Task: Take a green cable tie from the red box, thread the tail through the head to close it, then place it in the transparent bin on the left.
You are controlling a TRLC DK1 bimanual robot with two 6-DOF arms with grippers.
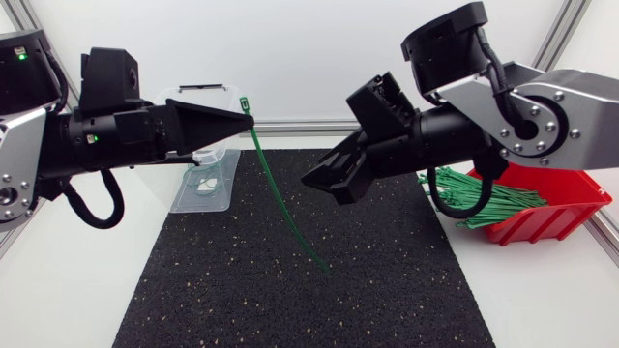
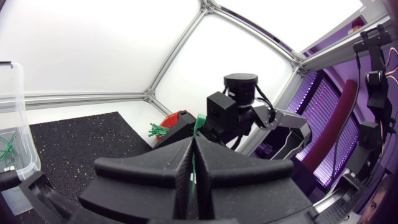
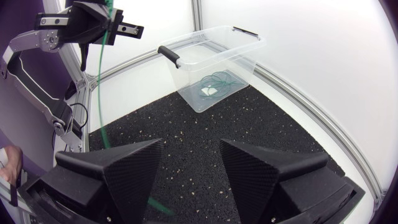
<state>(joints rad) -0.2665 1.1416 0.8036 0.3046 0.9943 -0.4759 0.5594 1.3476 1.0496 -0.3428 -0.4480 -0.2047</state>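
Nearest to us, the black mat (image 1: 242, 280) covers the middle of the desk, and above its centre hangs the pointed tail of a single green cable tie (image 1: 276, 193); we cannot tell whether the tip touches the mat. The tie rises from there in one long, gentle curve toward the left. We judge it to be very light, thin and springy, with a slick plastic surface, so the free tail is likely to sway and flick when moved. The best place to take it seems to be low on the tail, close to the tip, so the end can be steered into the head. Our left tool (image 1: 250, 120) has its fingers pressed together, clamped on the tie just below the square head, which stands up above the fingertips. Our right tool (image 1: 334, 184) hovers just beside the tie's middle stretch, with its two broad fingers well apart and holding nothing. From its wrist view the green strip runs down beside one finger, not between the two. Farther back on the right, the red box (image 1: 542, 217) holds a loose bundle of green ties (image 1: 484, 193). Farthest on the left stands the transparent bin (image 1: 221, 164), with some green loops lying inside it.
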